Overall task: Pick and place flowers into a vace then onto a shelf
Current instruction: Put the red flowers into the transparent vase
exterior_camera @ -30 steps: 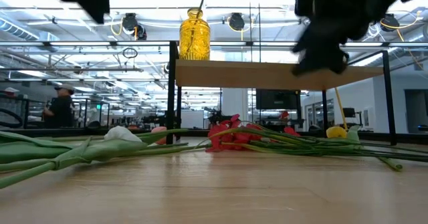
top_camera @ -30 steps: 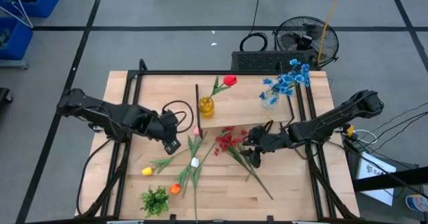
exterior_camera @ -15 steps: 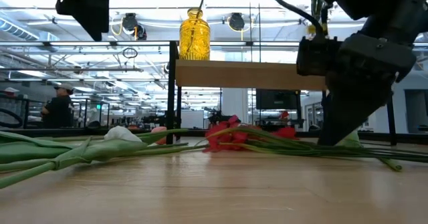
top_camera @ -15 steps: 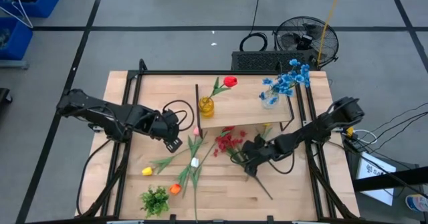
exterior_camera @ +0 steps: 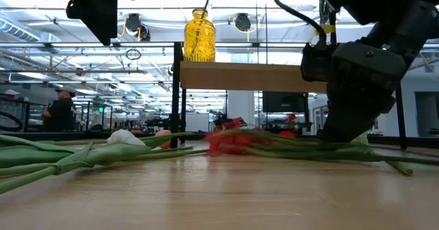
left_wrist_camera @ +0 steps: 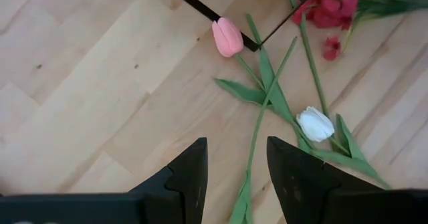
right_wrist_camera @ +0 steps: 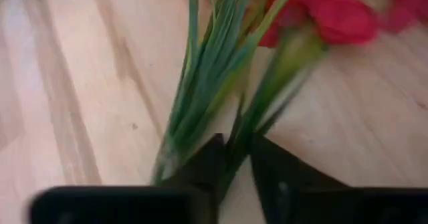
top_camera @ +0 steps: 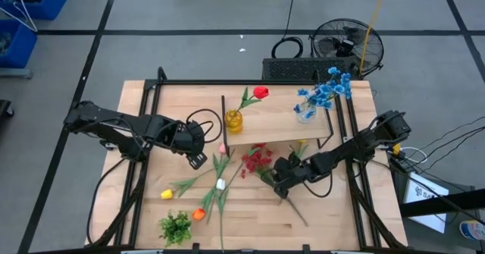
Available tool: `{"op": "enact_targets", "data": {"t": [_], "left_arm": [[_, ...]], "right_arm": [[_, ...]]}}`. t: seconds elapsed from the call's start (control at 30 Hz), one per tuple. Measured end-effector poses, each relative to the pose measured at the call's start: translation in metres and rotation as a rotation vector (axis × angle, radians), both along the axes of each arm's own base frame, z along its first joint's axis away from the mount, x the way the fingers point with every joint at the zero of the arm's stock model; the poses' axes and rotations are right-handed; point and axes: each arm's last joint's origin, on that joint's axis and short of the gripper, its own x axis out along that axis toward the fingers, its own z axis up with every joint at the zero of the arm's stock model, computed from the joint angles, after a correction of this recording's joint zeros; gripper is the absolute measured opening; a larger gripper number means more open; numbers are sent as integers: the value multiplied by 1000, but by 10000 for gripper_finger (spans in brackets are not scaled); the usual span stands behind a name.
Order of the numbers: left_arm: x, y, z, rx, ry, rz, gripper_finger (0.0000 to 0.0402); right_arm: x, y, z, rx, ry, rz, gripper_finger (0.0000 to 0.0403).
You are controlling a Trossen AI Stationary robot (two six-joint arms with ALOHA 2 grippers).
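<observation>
Two arms. One shelf (top_camera: 276,127), carrying two vases: a yellow one (top_camera: 233,120) with one red tulip (top_camera: 261,92), a clear one (top_camera: 305,114) with one blue spray (top_camera: 327,89). On the surface (top_camera: 333,216): five tulips, one each of pink (top_camera: 223,148), white (top_camera: 220,184) and orange (top_camera: 198,214) and two yellow, one red spray (top_camera: 256,160) and one leafy clump (top_camera: 176,227).

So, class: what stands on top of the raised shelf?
On the shelf stand a yellow vase holding a red tulip, and a clear vase of blue blossoms. The stem ends inside the vases can't be made out.
</observation>
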Motion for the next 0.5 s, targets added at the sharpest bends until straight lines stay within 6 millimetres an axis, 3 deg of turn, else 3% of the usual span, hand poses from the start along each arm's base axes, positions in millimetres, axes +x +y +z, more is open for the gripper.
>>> {"op": "enact_targets", "data": {"t": [0.07,0.17,0.33,0.5], "left_arm": [[0,0,0,0,-2,0,156],[1,-1,0,1,-8,-12,156],[0,-4,0,0,-6,-32,156],[-1,-8,0,0,-7,-48,156]], "right_arm": [[0,1,5,27,-24,-11,14],[-4,5,17,76,-51,22,10],[-10,8,63,113,-254,83,3],[-29,4,117,127,-487,135,2]]}}
